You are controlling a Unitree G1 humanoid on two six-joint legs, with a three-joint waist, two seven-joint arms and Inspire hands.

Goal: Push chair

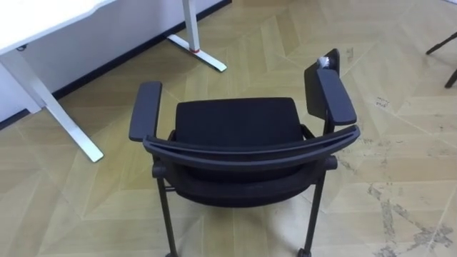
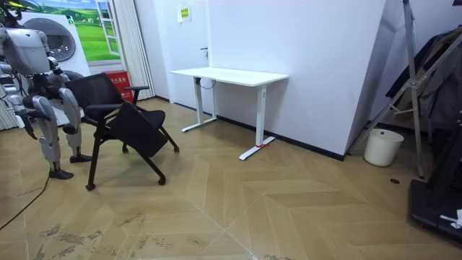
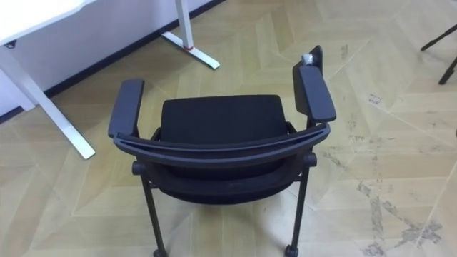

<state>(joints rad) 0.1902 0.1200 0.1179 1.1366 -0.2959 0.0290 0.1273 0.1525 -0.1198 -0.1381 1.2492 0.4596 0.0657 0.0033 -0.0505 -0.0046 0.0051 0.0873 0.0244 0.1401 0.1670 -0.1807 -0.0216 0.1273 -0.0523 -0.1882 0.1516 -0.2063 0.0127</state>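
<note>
A black chair (image 1: 239, 121) with a mesh back and two padded armrests stands right in front of me, its curved back rail (image 1: 250, 150) nearest and its seat facing the white desk (image 1: 64, 121). A small folded side panel (image 1: 318, 75) sticks up by the right armrest. In the room view I stand behind the chair (image 2: 123, 119) at the room view's left, upright, about an arm's length from its back. My right hand (image 2: 27, 121) hangs low at my side; my left hand (image 2: 72, 119) hangs near the chair's back. Both are too small to read.
The white desk (image 2: 231, 76) stands against the wall beyond the chair, its leg foot (image 1: 198, 51) on the floor ahead. A dark stand leg (image 1: 443, 46) is at the far right. A white bucket (image 2: 382, 146) and a rack (image 2: 426, 94) stand far off. Open wooden floor lies between.
</note>
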